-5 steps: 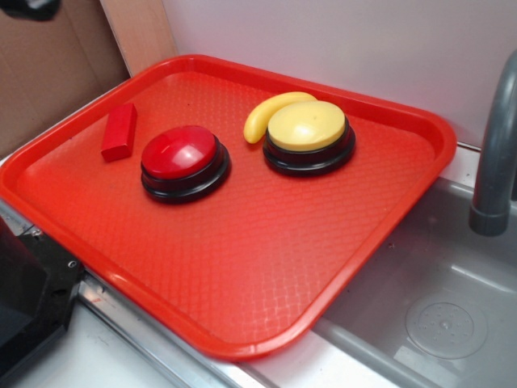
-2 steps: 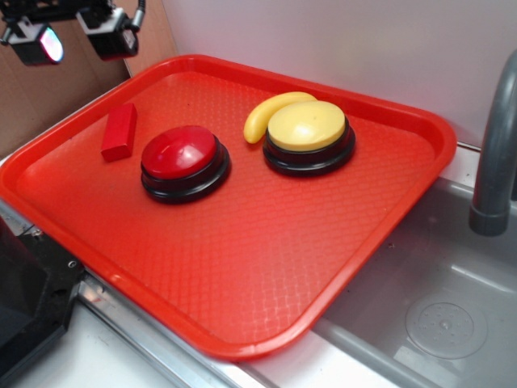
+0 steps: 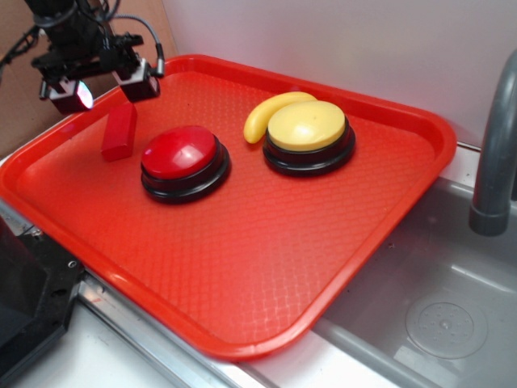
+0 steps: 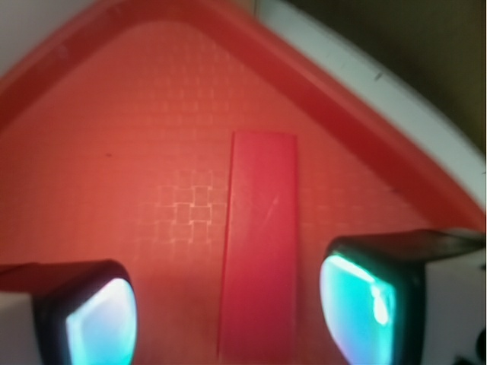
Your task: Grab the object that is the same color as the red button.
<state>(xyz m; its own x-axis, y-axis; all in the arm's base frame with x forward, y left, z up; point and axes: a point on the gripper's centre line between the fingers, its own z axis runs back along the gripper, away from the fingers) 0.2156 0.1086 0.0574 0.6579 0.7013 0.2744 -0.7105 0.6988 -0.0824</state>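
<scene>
**A:** Tool [image 3: 103, 87] status?

**B:** I see it hanging over the far left corner of the red tray [image 3: 266, 267], jaws spread wide and holding nothing. In the wrist view the two fingertips [image 4: 91, 315] sit at the bottom corners with their pads glowing cyan, and the red block [image 4: 259, 251] lies lengthwise in the gap between them, touching neither.

**A:** Is the block under the tool, then?

**B:** Nearly. From the exterior view the red block [image 3: 119, 132] lies flat on the tray just below the fingertips, near the tray's left rim. I cannot tell how high above it the tool sits.

**A:** What is around it?

**B:** Just beside the block, to its right, I see the red button [image 3: 179, 153] on its black base, apart from it. Farther right stands the yellow button [image 3: 307, 128], with a banana [image 3: 266, 111] curled against its back edge. Beyond the tray's right rim are a grey sink [image 3: 436, 299] and a grey faucet [image 3: 494, 153].
</scene>
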